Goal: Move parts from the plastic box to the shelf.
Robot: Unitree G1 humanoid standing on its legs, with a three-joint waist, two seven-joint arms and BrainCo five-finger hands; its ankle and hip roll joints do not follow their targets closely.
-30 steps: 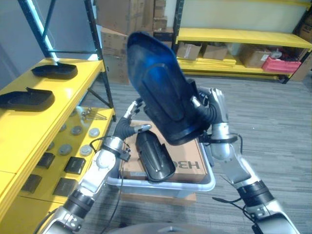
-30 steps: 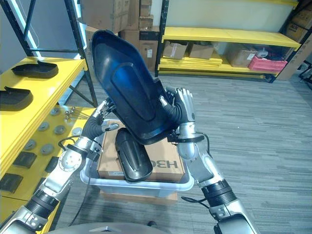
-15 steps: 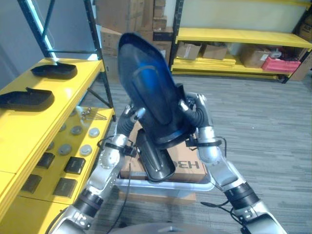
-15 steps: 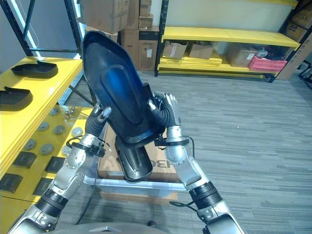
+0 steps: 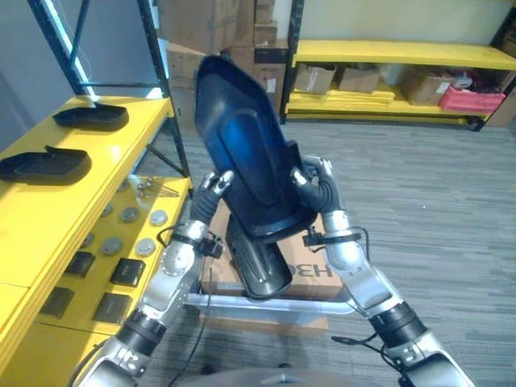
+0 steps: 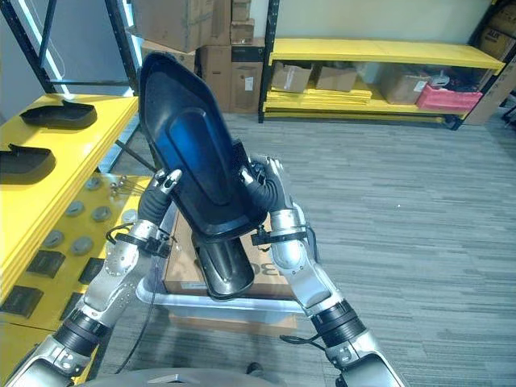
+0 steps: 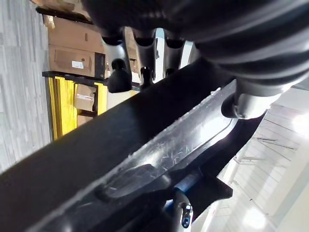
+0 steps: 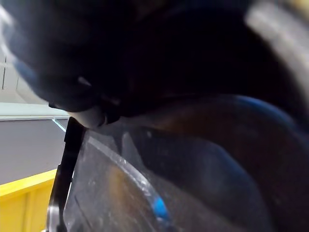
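I hold a large black moulded plastic part [image 5: 246, 153] upright and tilted, above the plastic box [image 5: 270, 304]. My left hand [image 5: 207, 196] grips its left edge; in the left wrist view the fingers [image 7: 119, 72] curl over the part [image 7: 120, 150] with the thumb on the other face. My right hand [image 5: 319, 184] is curled round its right edge, and the part [image 8: 193, 183] shows close up in the right wrist view. A second black part [image 5: 256, 262] lies in the box on a cardboard carton [image 5: 316, 272]. The yellow shelf [image 5: 48, 210] stands at my left.
Two black parts [image 5: 90, 117] [image 5: 42, 164] lie on the shelf's top level. Its lower level [image 5: 121, 242] holds round discs and small black blocks. A dark shelf post [image 5: 165, 105] rises beside the held part. Cardboard boxes and another yellow rack [image 5: 403, 56] stand behind.
The held part has moved left towards the shelf with my right hand. My left hand has closed on the part's left edge.
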